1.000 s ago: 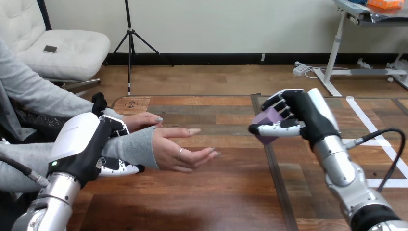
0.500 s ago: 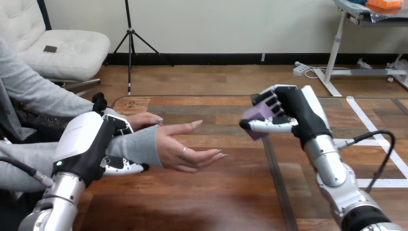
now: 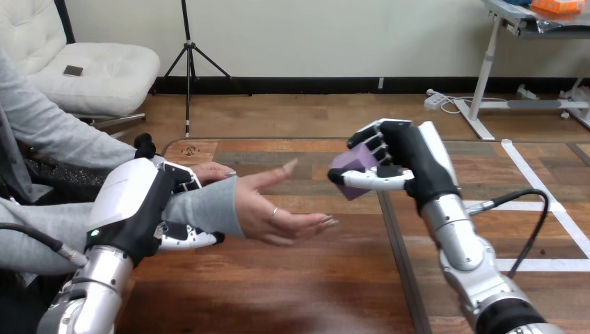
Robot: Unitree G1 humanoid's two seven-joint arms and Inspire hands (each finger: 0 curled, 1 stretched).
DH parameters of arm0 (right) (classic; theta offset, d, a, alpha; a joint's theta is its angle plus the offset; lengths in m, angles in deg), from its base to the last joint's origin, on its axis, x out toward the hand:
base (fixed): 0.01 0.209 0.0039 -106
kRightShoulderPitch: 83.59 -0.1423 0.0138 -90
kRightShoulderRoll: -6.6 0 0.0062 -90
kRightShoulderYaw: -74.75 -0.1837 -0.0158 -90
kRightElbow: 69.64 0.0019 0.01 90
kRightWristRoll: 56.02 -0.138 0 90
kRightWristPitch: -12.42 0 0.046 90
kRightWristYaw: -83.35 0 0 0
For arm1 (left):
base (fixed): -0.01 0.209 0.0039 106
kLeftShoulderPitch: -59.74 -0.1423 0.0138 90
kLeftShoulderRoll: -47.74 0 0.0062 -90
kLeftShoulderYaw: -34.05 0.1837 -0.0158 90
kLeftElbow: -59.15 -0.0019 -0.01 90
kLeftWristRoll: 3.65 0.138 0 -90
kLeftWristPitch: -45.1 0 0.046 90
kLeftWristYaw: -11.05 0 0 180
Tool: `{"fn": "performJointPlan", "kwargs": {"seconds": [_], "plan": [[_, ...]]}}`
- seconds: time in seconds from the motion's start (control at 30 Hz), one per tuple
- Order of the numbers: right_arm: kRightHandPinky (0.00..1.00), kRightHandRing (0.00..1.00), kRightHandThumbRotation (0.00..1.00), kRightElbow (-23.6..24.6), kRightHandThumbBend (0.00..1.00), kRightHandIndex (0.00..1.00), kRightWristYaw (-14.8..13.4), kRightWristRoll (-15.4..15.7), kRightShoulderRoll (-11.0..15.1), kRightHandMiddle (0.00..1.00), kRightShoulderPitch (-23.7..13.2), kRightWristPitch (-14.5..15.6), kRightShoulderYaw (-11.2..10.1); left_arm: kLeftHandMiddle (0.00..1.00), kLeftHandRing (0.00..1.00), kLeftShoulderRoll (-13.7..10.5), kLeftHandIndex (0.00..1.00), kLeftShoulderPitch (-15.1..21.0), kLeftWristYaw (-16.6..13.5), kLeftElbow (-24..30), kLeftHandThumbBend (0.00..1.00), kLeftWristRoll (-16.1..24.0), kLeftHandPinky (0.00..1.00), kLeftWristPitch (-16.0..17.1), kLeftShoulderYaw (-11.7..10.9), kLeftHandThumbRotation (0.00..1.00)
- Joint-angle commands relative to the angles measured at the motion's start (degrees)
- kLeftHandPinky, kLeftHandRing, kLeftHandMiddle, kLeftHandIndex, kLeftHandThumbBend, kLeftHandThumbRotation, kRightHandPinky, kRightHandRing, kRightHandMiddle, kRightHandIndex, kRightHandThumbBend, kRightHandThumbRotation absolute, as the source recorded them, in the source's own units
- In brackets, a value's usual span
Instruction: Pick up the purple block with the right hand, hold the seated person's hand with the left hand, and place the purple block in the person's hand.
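While my left hand (image 3: 136,209) has its fingers (image 3: 182,177) curled round the person's wrist (image 3: 202,209), over the sleeve, my right hand (image 3: 407,163) pinches the purple block (image 3: 351,167) between fingers and thumb, up off the tabletop (image 3: 292,278), just right of the person's hand (image 3: 278,212), which lies open, palm up. Step in hand: carry-over. Next, I reckon: block over palm, lower, then spread fingers. Risk: releasing short, at the fingertips.

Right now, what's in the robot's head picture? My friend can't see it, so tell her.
The robot's right hand holds a purple block in the air, beside the person's hand, which is open, palm up, above the wooden table. The robot's left hand is curled round that arm's grey-sleeved wrist.
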Motion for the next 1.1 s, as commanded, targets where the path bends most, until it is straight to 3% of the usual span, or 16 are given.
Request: {"fn": "performJointPlan", "kwargs": {"seconds": [0.0, 0.43, 1.07], "plan": [[0.32, 0.35, 0.0, 3.5, 0.82, 0.44, -0.6, -0.8, -1.0, 0.4, -1.3, -1.3, -1.2, 0.28, 0.22, 3.0, 0.29, 6.4, -0.6, 3.4, 0.59, -2.2, 0.16, 0.7, 0.0, 0.0], [0.3, 0.34, 0.0, 5.3, 0.82, 0.43, -1.1, -0.2, -2.7, 0.39, -0.6, -1.2, -0.8, 0.28, 0.21, 4.4, 0.29, 7.5, -1.5, 1.9, 0.59, -2.1, 0.16, 1.5, 0.1, 0.0], [0.31, 0.35, 0.0, 9.6, 0.8, 0.44, 1.9, -1.7, -4.9, 0.39, 1.0, -0.2, -1.1, 0.28, 0.21, 5.6, 0.3, 8.8, -2.3, 0.7, 0.58, -1.1, 0.16, 2.1, 0.7, 0.0]]}}
